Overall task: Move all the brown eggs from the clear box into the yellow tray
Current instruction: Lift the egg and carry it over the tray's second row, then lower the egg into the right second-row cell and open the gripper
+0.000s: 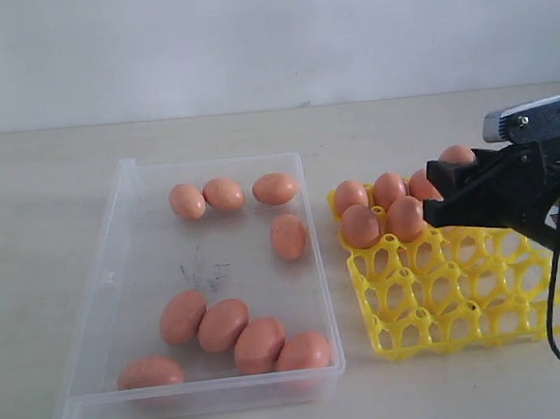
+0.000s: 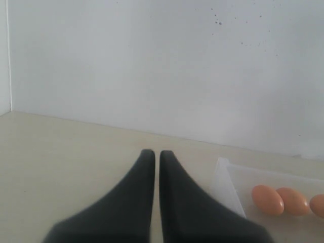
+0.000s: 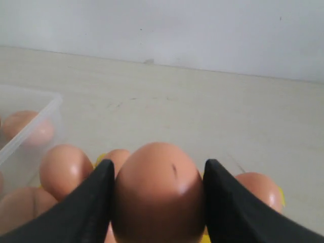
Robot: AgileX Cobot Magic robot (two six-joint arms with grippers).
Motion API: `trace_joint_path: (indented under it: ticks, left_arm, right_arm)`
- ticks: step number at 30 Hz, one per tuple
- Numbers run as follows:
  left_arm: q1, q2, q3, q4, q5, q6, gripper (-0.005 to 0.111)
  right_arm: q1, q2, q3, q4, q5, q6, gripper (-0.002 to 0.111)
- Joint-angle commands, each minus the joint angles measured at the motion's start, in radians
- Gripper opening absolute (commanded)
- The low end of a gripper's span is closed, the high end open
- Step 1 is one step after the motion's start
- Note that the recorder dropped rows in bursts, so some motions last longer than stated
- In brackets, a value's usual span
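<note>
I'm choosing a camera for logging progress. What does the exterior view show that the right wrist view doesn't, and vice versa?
Only the exterior view: nine brown eggs left in the clear box, and the yellow tray's empty cups. Only the right wrist view: a close-up of the egg clamped between the right gripper's fingers. Both: part of the box, seated eggs in the tray, the gripper.

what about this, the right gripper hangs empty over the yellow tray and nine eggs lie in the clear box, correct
Not empty: the right wrist view shows the right gripper shut on a brown egg. It hangs over the yellow tray, and nine eggs lie in the clear box.
</note>
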State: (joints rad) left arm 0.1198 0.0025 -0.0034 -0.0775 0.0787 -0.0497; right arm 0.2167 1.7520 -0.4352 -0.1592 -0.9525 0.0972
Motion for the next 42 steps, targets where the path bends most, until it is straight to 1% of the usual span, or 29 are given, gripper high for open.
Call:
trace_joint_path:
  ticks: [1,5,14,18,22,26,35,39,41,42]
  left_arm:
    - [-0.002,-0.002,0.003,-0.009,-0.003,-0.009,0.004]
    - [-0.002,-0.002,0.003,-0.009,-0.003,-0.009,0.004]
    - [-0.002,-0.002,0.003,-0.009,-0.003,-0.009,0.004]
    - [-0.002,-0.002,0.003,-0.009,-0.003,-0.009,0.004]
    - [-0.002,-0.002,0.003,-0.009,-0.003,-0.009,0.004]
    - [-0.002,-0.002,0.003,-0.009,-0.003,-0.009,0.004]
    - [-0.002,-0.002,0.003,-0.009,-0.003,-0.009,0.004]
    - [-0.002,-0.002,0.003,-0.009,-0.003,-0.009,0.004]
    - [-0.002,-0.002,0.003,-0.009,-0.003,-0.009,0.004]
    - [-0.002,-0.002,0.003,-0.009,-0.003,-0.009,0.004]
  right_arm:
    - [-0.01,0.077,0.005,-0.002,-0.111,0.003,0.0]
    - [-0.01,0.125,0.005,-0.002,-0.154,0.018,0.0]
    - [-0.01,0.146,0.005,-0.006,-0.159,-0.001,0.0]
    - [-0.01,0.146,-0.001,-0.006,-0.149,-0.001,0.0]
    - [-0.01,0.149,-0.035,-0.026,-0.057,-0.001,0.0]
    - [-0.01,0.174,-0.038,-0.035,-0.112,-0.001,0.0]
    - [-0.01,0.204,-0.044,-0.006,-0.096,0.001,0.0]
    - [-0.01,0.204,-0.044,-0.047,-0.09,-0.001,0.0]
    - [-0.01,0.204,-0.044,-0.06,-0.088,-0.001,0.01]
    - [-0.01,0.204,-0.044,-0.06,-0.088,-0.001,0.022]
